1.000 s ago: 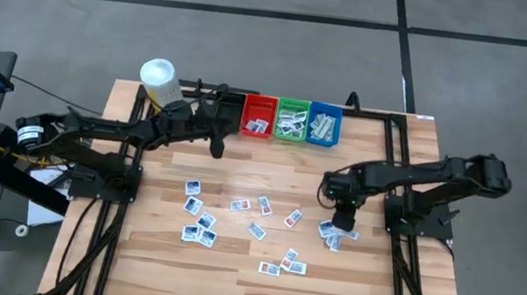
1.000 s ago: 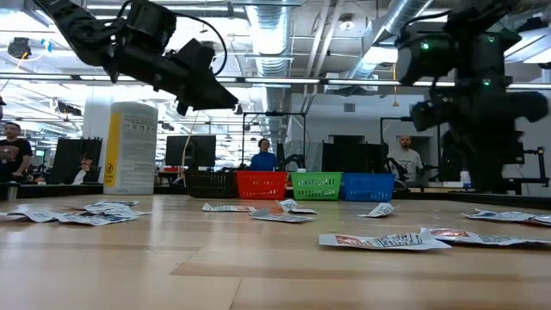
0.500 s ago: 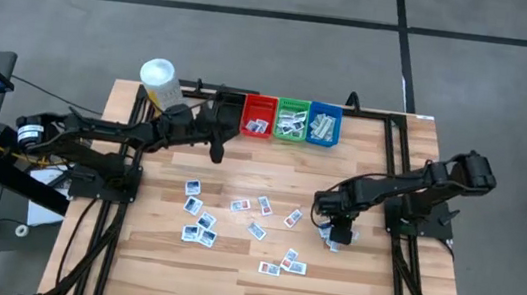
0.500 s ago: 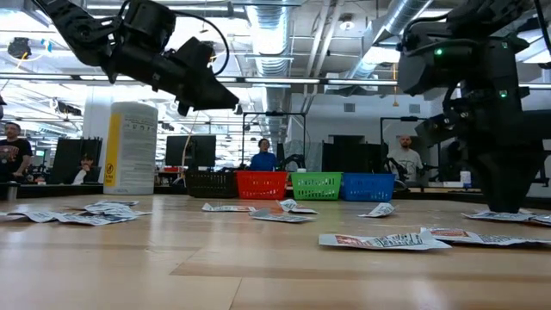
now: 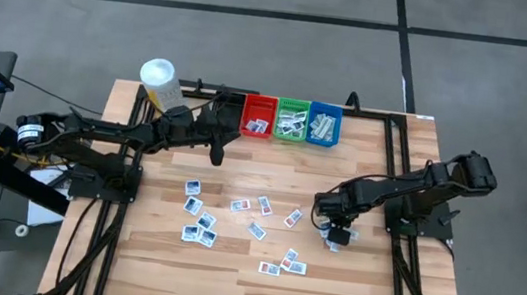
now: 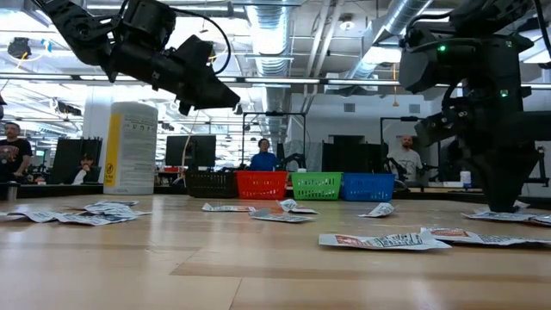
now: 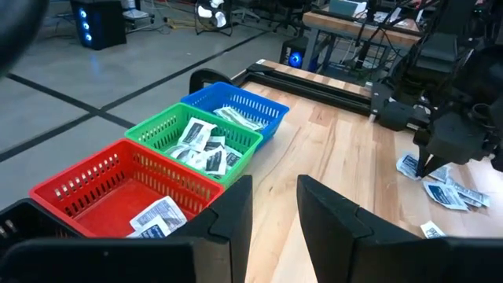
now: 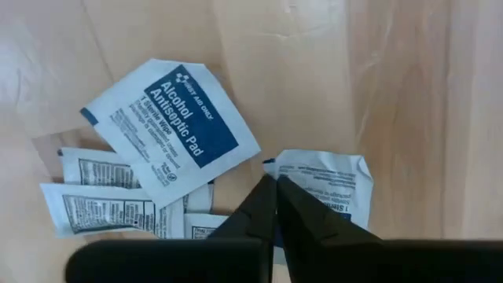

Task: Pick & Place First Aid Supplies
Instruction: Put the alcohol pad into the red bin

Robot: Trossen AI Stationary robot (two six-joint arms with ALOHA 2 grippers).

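The right gripper (image 8: 275,182), jaws pinched together on a packet's (image 8: 326,185) edge, may have caught nothing or, seemingly, overlapping packets, while the left gripper (image 7: 275,206) waits part-open, empty.

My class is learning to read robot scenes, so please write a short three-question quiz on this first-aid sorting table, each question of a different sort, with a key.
1. True or false: the right hand has its fingers closed, tips down at a white packet on the table.
2. Multiple choice: which bin at the far edge is next to the black one? A) red bin B) green bin C) blue bin
3. Fill in: the left hand hangs above the table near the ____ bin.

Key: 1 true; 2 A; 3 red
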